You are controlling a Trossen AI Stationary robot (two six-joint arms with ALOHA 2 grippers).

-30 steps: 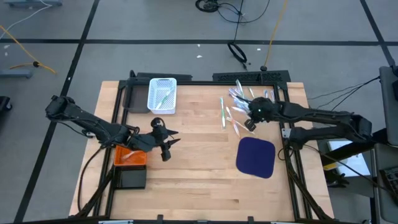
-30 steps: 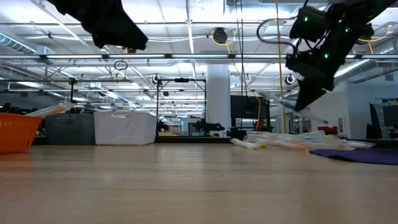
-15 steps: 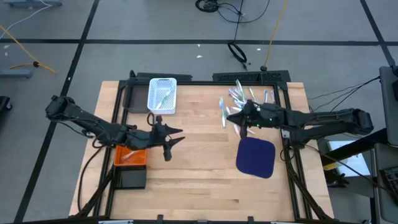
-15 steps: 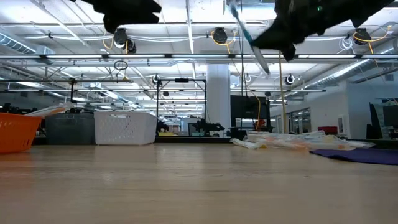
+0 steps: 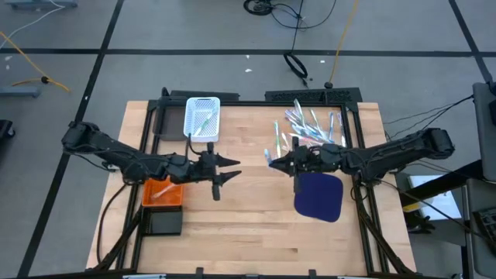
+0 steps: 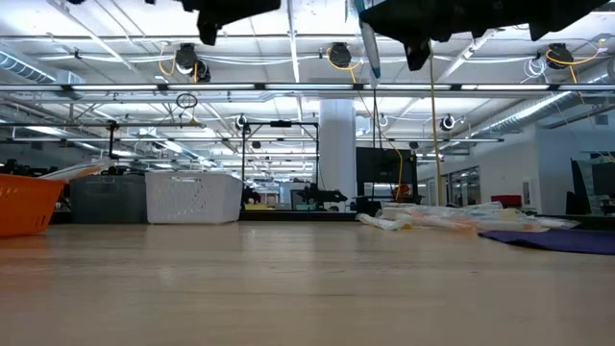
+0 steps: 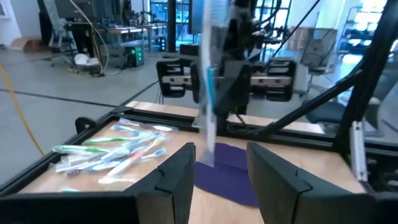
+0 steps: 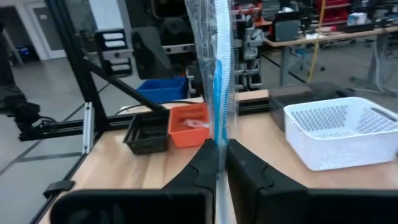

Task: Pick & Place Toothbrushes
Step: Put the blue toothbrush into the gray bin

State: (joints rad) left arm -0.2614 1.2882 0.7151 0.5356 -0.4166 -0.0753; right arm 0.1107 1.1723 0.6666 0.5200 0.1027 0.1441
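above the table's middle, the right gripper [image 5: 271, 161] is pinching a blue toothbrush [image 8: 216, 74] upright; the left gripper [image 5: 232, 172], spread, is needing to close squarely around its wrapped shaft.

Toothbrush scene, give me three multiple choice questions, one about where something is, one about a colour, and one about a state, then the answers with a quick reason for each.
1. Where does the loose pile of toothbrushes lie on the table in the high view?
A. At the far edge on the right arm's side
B. Inside the orange basket
C. On the purple mat

2. What colour is the basket closest to the left end effector?
A. White
B. Orange
C. Blue

3. What state is the right end effector in?
A. Wide open and empty
B. Out of sight in every view
C. Shut on a wrapped toothbrush

Answers:
1 A, the pile sits by the far rail, beyond the purple mat.
2 B, the orange basket lies beside that arm, while the white basket is farther back.
3 C, its fingers pinch the toothbrush, which stands upright between them.
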